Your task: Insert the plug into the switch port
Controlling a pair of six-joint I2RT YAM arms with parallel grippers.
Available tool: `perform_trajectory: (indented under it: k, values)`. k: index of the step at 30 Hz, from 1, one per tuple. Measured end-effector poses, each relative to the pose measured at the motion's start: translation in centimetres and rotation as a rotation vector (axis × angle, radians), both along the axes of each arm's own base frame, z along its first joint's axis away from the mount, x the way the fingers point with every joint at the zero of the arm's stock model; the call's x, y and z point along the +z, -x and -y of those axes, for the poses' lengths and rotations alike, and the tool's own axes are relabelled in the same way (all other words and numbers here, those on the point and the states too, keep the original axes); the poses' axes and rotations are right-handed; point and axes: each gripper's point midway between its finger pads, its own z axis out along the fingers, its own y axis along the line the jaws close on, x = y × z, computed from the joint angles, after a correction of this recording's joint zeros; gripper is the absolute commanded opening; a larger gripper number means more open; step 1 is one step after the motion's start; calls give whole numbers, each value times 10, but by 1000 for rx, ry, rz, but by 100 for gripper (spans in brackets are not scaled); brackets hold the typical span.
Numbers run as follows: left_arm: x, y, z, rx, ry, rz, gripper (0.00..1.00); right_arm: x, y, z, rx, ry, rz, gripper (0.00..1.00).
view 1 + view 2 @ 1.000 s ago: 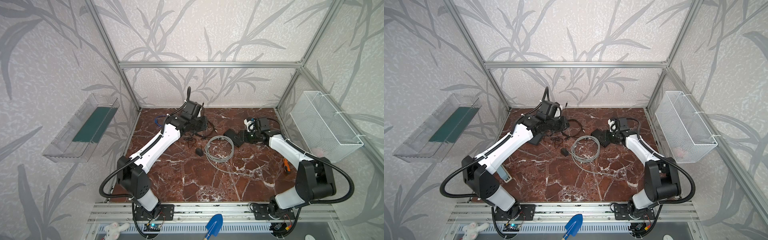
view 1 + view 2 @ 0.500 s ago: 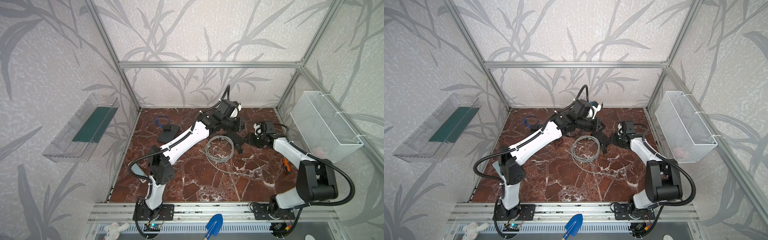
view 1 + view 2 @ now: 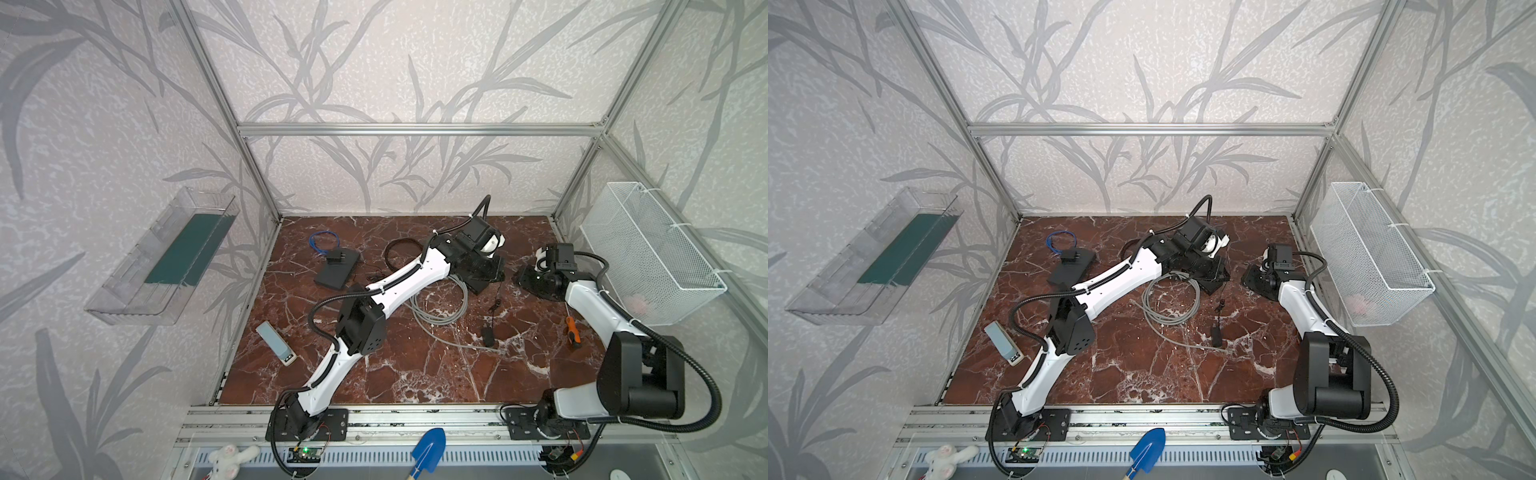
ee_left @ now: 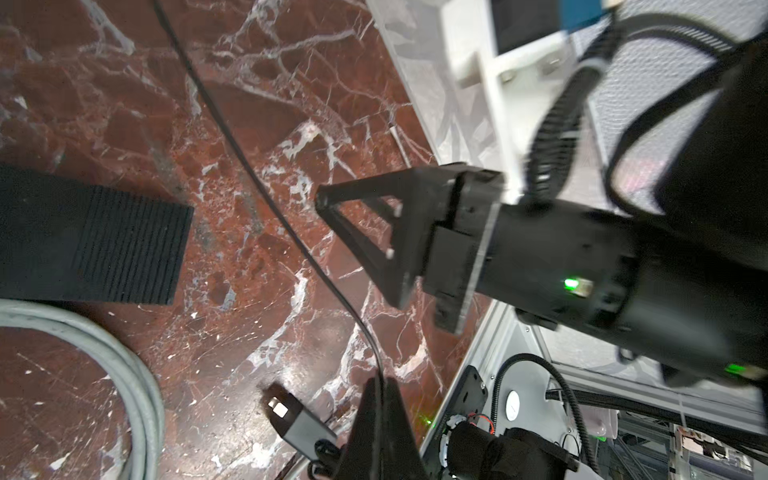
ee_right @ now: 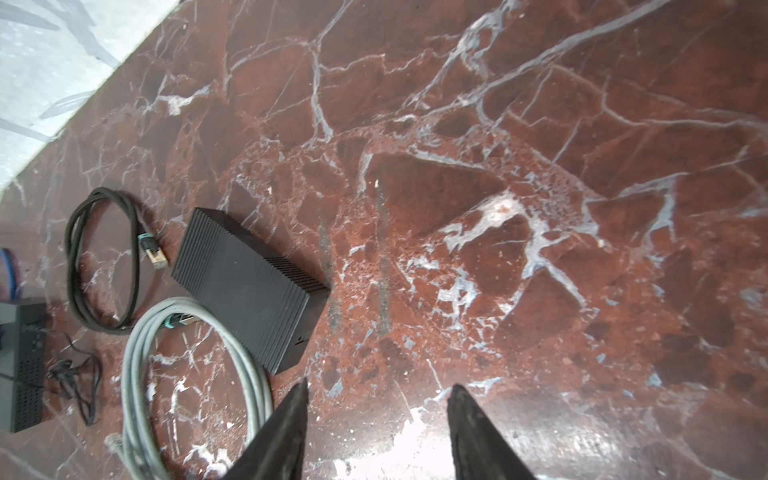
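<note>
Pinching a thin black cable, the left gripper is closed. The right gripper hangs open and empty over the table. Near both lies the switch, toward the table's back edge, just beside a grey cable coil.

One grey cable, one black cable, one blue cable, one switch, one slab, two corded adapters.

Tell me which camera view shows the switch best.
The right wrist view: the switch lies whole and unobstructed, its ribbed top clear. The left wrist view catches only one ribbed end. In both top views the left arm hides most of it.
</note>
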Motion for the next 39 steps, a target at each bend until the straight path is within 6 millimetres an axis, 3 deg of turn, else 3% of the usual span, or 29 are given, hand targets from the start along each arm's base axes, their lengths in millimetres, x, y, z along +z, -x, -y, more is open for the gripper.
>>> perform_trajectory:
  k: [5,9,14,23,31,34,39]
  values:
    - [-55,-4,0,-18,-89,-37,6,0,-4,-17,53,-48,20,53]
    - [-88,-8,0,-38,-135,-47,5,-13,-3,-35,92,-91,8,54]
    - [-102,-3,-2,-71,-156,-48,2,-34,-2,-42,74,-138,-26,54]
    - [-143,17,-12,-119,-200,-99,2,-52,-30,-55,66,-247,17,44]
    - [-144,17,-10,-124,-188,-86,2,-80,-31,-59,43,-294,-48,37]
    - [-141,17,-10,-124,-182,-80,2,-81,-31,-59,39,-294,-50,35]
    - [-135,17,-10,-124,-173,-73,2,-78,-34,-60,41,-302,-38,22]
